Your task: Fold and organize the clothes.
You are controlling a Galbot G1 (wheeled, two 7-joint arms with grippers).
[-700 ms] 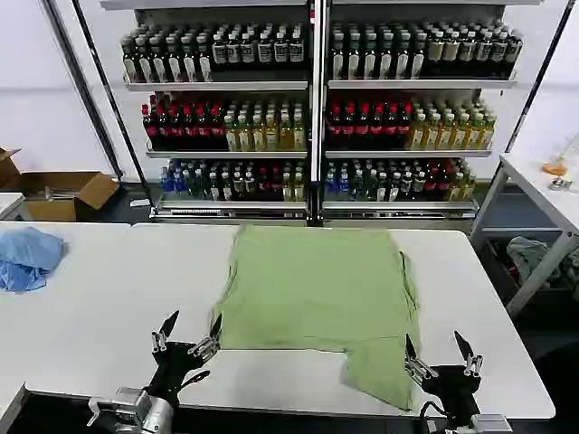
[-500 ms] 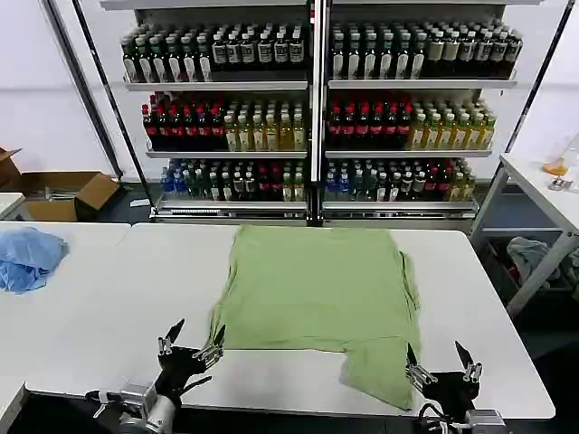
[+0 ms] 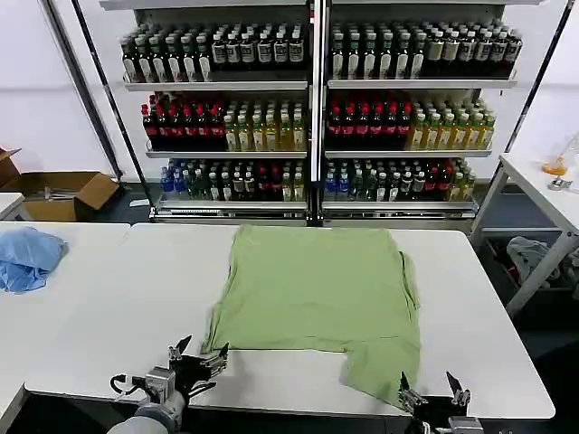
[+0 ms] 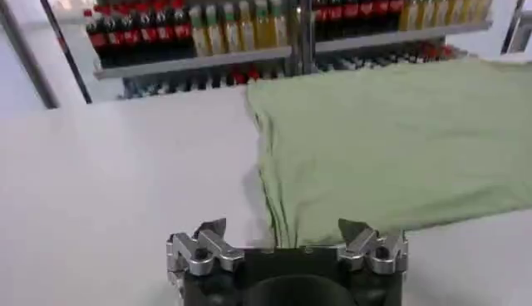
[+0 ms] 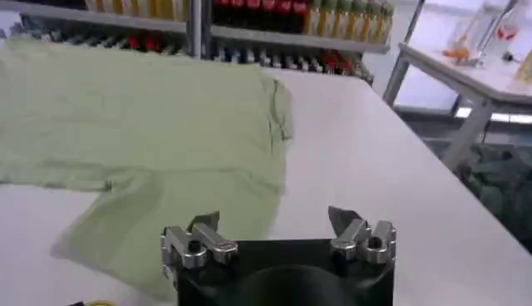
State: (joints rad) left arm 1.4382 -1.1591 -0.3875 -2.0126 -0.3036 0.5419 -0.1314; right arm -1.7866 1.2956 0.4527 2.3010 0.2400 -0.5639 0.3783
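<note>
Currently the polo shirt (image 3: 317, 303) lies face down and mostly flat on the white table (image 3: 109, 316), one sleeve flap hanging toward the near edge; already folded in half lengthwise, by my reading. Left gripper (image 3: 197, 354) sits low at the near edge just beside the shirt's near left corner, right gripper (image 3: 431, 396) low at the edge near the sleeve flap, both spread wide, holding nothing. Next move probably calls for pinching hem and sleeve, then folding inward.
</note>
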